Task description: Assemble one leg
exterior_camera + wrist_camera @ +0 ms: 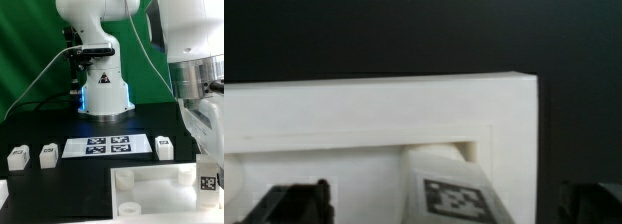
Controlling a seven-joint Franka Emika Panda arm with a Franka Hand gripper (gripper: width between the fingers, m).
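Note:
A leg (446, 185), a small white peg with a black-and-white tag, stands at the corner of the large white panel (367, 110). My gripper (446, 212) is open and straddles it, with a visible gap between the leg and each dark fingertip (299, 205). In the exterior view the gripper (207, 172) hangs over the panel's (150, 190) corner on the exterior view's right, with the tagged leg (207, 182) just below it. Three more legs lie on the black table: two (17, 157) (47, 154) on the exterior view's left and one (164, 148) right of the marker board.
The marker board (108, 146) lies flat mid-table in front of the robot base (105, 90). The panel has raised walls and corner holes (124, 181). A green backdrop closes off the rear.

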